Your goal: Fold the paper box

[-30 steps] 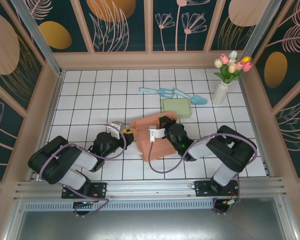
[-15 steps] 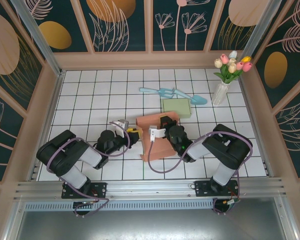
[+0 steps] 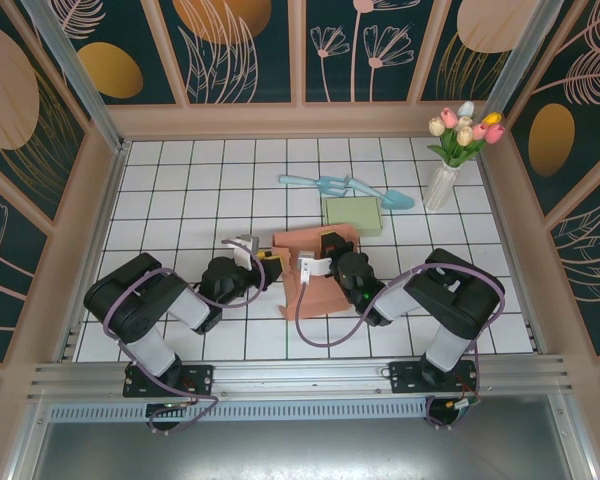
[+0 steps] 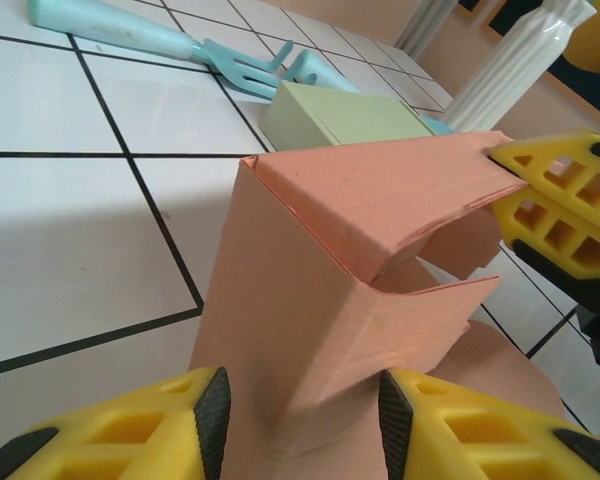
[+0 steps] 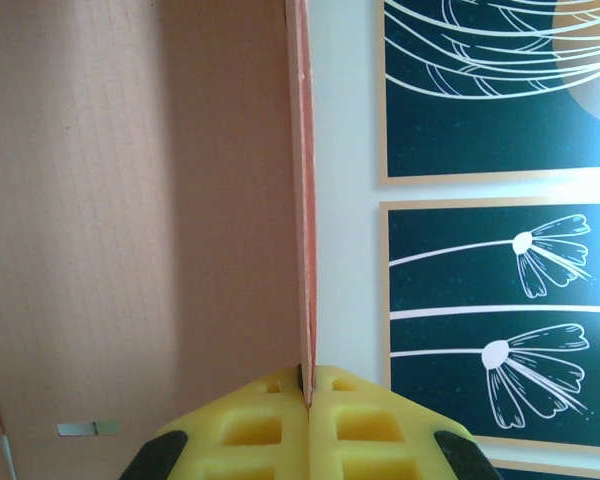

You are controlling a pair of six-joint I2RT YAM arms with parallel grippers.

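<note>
Paper box (image 4: 330,290) inside left pincer (image 4: 298,415), its edge tight in right pincer (image 5: 308,385)

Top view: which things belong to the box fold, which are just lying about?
In the job: pink paper box, left gripper, right gripper.
Lying about: green box, blue garden tools, vase of tulips.

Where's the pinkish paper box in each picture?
Top external: paper box at the picture's centre.
Left wrist: paper box in the middle, green box behind it.
Right wrist: paper box on the left half, its edge running upward.
Shared landmark: the right end effector pinching its flap.
</note>
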